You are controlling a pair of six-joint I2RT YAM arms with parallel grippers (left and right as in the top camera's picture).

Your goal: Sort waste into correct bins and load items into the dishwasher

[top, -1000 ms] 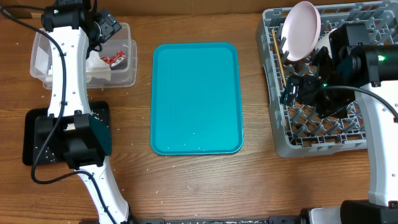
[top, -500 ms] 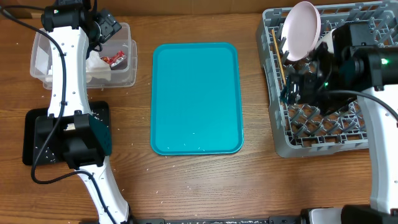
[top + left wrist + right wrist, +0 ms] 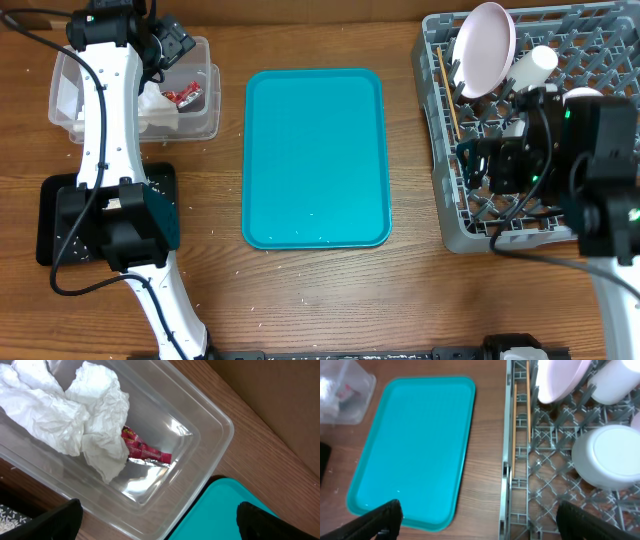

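Fingers [image 3: 47,522] of the left gripper [image 3: 168,45] stood spread and empty above the clear tub [image 3: 220,435]. Those of the right gripper [image 3: 475,160] stood spread and empty over the grey dish rack [image 3: 500,238].

The rack held, upright, a pinkish-white plate [image 3: 485,45], an upturned white bowl [image 3: 610,457], a white cup [image 3: 530,65] and wooden chopsticks [image 3: 515,430] along its left edge. A second bowl could not be made out with certainty.

The teal tray [image 3: 315,160] lay bare. The tub contained the crumpled napkin [image 3: 75,415] and red sauce packet [image 3: 145,451]. White rice grains [image 3: 10,517] speckled the black tray [image 3: 50,225].

Judged from this layout, sorting and loading were at their close. The next move called only for drawing both arms clear, with care not to snag the rack's pegs.
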